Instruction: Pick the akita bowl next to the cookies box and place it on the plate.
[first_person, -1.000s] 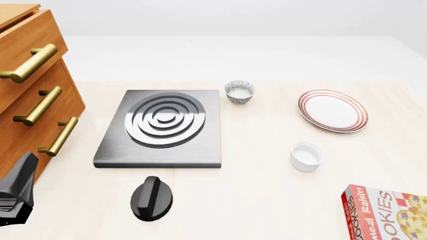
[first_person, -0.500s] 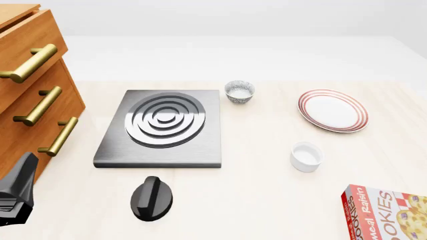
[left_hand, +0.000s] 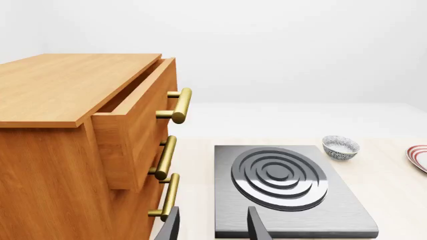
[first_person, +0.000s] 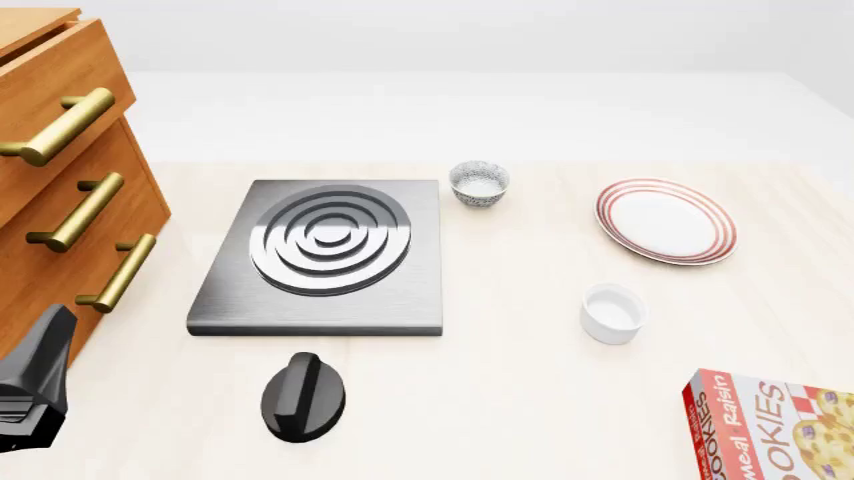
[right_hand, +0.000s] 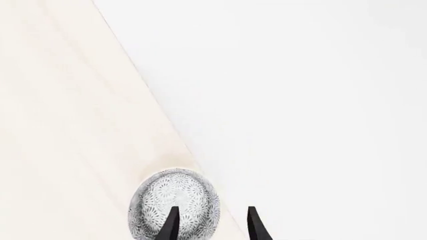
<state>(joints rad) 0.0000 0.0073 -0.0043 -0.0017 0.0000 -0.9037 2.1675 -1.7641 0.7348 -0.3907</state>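
While the table (right_hand: 60, 100) is being viewed from the right wrist camera, the akita bowl (right_hand: 190, 197), grey-and-white speckled, is being shown at the table's edge. One fingertip (right_hand: 171, 222) of the right gripper (right_hand: 211, 223) is overlapping it; the jaws are being held apart, empty. The left gripper (left_hand: 212, 227) is likewise parted.

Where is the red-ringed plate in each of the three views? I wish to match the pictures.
Front view: the plate lies on the table's right side, past the white cup.
Left wrist view: only its rim shows, cut by the picture's edge.
Right wrist view: not in it.
Shared landmark: the grey hob, in the front and left wrist views.
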